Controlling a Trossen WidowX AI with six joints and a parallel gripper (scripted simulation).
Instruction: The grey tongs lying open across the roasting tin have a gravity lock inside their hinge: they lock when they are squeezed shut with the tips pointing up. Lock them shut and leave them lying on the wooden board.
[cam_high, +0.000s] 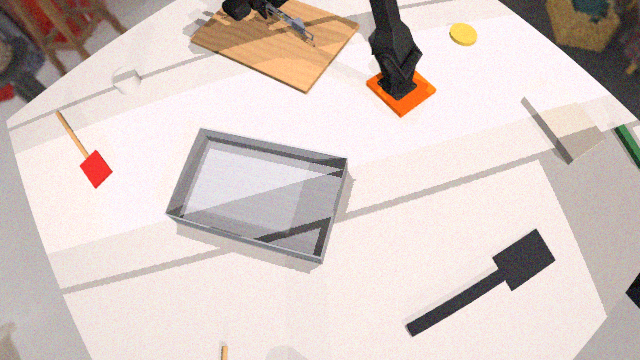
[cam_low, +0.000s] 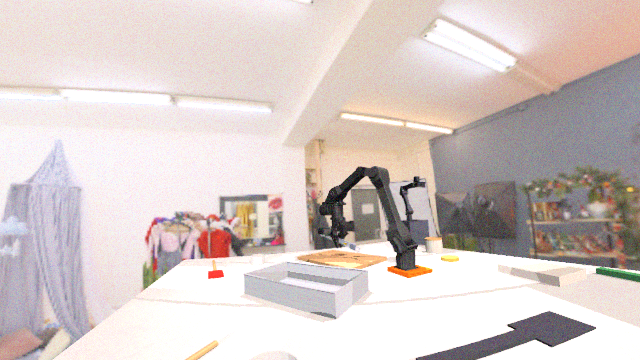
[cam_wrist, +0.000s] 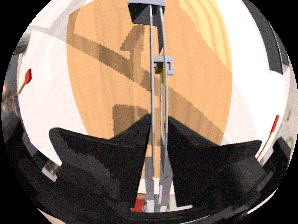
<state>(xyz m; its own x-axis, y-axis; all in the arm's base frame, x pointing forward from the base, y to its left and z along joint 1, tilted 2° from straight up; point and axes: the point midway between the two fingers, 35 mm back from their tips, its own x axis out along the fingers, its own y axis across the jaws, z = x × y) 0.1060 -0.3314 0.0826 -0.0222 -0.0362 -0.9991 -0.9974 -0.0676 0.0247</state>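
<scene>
The gripper is shut on the grey tongs, above the wooden board. In the wrist view the two tongs arms run close together, nearly parallel, from between the black fingers to a dark block at the top; a small grey bracket sits across them. In the top view the tongs slant out from the gripper over the board. Whether they touch it is unclear. The roasting tin holds no tongs.
A red spatula and a white cup lie left of the board. A yellow disc and a pale block are right of the arm's orange base. A black spatula lies front right.
</scene>
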